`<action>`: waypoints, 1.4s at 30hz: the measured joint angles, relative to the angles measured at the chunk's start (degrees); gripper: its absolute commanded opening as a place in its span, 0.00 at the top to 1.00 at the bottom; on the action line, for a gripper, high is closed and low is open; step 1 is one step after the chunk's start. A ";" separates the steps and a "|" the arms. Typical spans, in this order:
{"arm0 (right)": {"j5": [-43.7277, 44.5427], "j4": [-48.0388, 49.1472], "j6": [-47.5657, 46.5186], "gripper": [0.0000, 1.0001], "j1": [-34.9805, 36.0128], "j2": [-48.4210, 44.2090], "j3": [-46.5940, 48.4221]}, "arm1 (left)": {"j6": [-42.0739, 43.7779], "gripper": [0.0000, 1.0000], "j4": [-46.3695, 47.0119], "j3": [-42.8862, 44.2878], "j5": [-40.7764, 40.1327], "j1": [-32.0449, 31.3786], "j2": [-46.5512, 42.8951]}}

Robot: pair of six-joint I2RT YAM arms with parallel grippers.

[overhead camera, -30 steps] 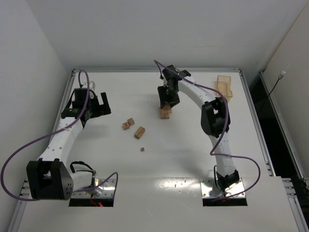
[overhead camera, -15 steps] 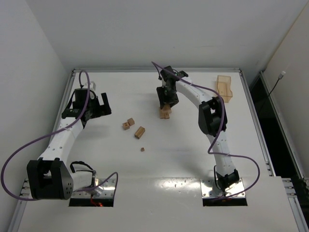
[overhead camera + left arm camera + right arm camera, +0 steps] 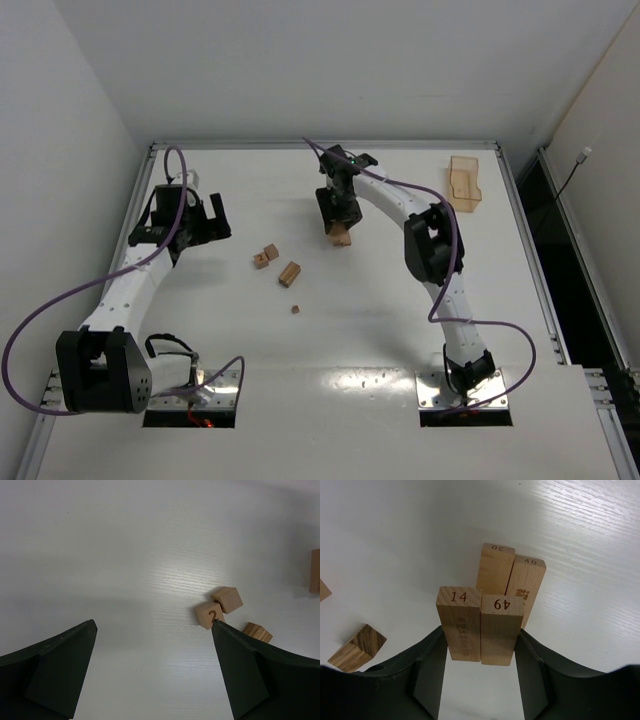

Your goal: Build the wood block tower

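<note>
**Right gripper held two bars at the tower base; a bad release was the risk**

On the left, the left gripper [image 3: 153, 624] hung above the white table [image 3: 380, 330] with its fingers spread wide and nothing between them, well apart from the work. Just right of it lay the loose wood blocks: a cube marked 2 [image 3: 210, 616] touching a second cube [image 3: 227, 600], a short bar [image 3: 289, 273] near them, and a tiny cube [image 3: 295, 309] nearer to us.

Further right, toward the far middle of the table, the right gripper [image 3: 337, 213] pinched bars 14 and 49 [image 3: 481, 627] side by side, one finger against each outer face. Past their ends lay bars 30 and 40 [image 3: 512, 577], also side by side, the start of the tower. We could not tell whether the held pair rested on that lower pair or hovered above it. A translucent orange tray [image 3: 465, 183] sat at the far right, well apart.

We judged the release the weak point. The held pair ran the same way as the lower pair and seemed to overlap only its near ends, so letting go there could leave the bars overhanging and tipping off. Only side pressure kept the two bars together, and their ends looked slightly uneven, so one might slip. A finger dragging on opening could also shove the base.
</note>
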 measured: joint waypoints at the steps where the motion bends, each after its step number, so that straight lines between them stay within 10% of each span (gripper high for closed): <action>1: 0.37 0.07 0.02 1.00 -0.02 0.17 0.00 | 0.00 0.00 0.07 -0.13 0.00 0.00 0.00; 36: 2.25 0.20 1.05 1.00 -1.25 3.15 0.26 | -0.02 0.00 0.57 -0.28 0.66 0.00 1.62; 42: 2.23 0.22 1.22 0.56 -1.25 3.19 0.26 | -0.02 0.00 0.57 -0.28 0.81 0.00 1.64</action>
